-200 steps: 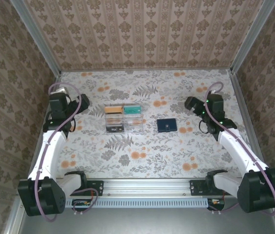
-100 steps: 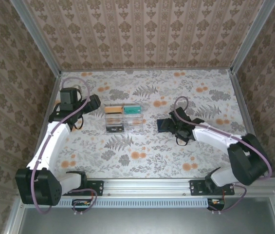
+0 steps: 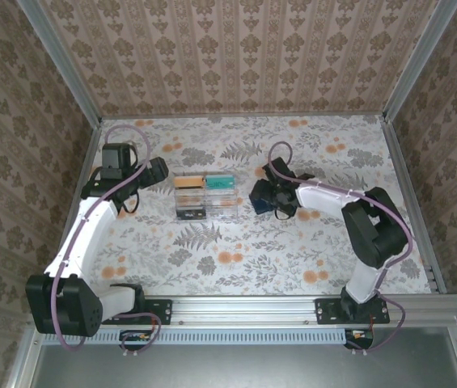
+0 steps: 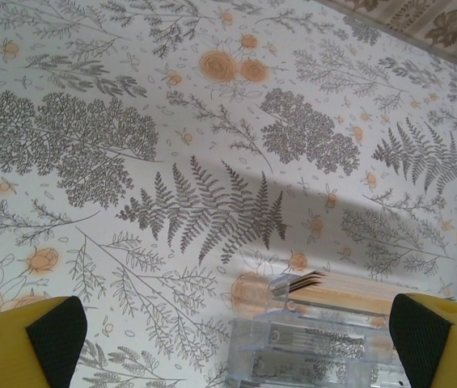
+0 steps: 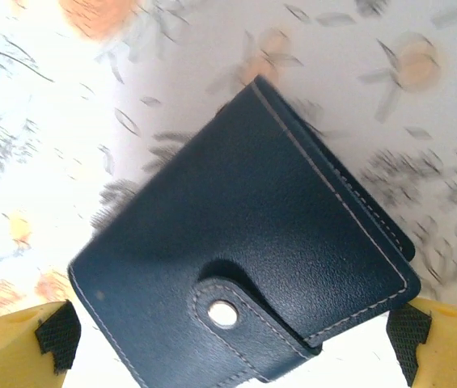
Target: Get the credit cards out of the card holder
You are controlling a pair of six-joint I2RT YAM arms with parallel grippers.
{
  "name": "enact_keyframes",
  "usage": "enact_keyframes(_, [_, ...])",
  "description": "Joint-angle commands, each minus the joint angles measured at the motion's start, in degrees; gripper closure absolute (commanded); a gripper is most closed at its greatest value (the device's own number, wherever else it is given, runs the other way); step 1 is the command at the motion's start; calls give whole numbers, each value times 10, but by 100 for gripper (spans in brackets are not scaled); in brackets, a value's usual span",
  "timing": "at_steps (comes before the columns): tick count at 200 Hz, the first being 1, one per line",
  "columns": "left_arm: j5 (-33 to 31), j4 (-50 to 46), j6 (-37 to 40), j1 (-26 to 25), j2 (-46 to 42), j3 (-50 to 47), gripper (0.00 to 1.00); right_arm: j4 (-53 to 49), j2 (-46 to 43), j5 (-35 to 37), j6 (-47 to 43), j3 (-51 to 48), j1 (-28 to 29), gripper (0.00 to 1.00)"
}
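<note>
Top external: the dark blue card holder (image 3: 257, 200) was seen right of the table's (image 3: 236, 267) centre, partly covered by the right gripper (image 3: 265, 199), so its long axis could not be made out. Just left of it, a clear divided box (image 3: 222, 208) was seen holding orange-yellow cards (image 3: 188, 183), teal cards (image 3: 220, 183) and black cards (image 3: 190, 213), each standing on edge with the long side running left to right. The left gripper (image 3: 157, 171) was held beside the box's far left corner. Left wrist: the left gripper's fingers (image 4: 54, 331) were spread wide, nothing between them, above the box's (image 4: 317, 356) corner, where a stack of cards (image 4: 349, 293) was seen edge-on. Right wrist: the card holder (image 5: 244, 242) was seen lying cornerwise, one corner pointing to the top of the frame, its snap strap (image 5: 222, 313) fastened near the lower corner. The right gripper's fingers (image 5: 50, 335) were spread wide, flanking its left and right corners; contact could not be told.
</note>
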Motion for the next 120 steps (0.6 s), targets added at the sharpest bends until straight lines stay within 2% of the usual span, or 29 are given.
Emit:
enact_keyframes(1, [-7,-18,7,-4,-17,11,0,-28,36,-8,-58,66,-5,0])
enact_keyframes(49, [-8,-31,8,-4,-29,9,0,-132,73,38,-114,158,-4,2])
enact_keyframes(70, [-8,-29,7,-4,-37,0,0,-184,75,69,-134,175,7,16])
enact_keyframes(100, [-5,-23,5,-4,-40,-8,0,-226,99,75,-144,195,20,53])
enact_keyframes(120, [-4,-23,7,-4,-38,-6,0,-240,111,87,-142,207,31,56])
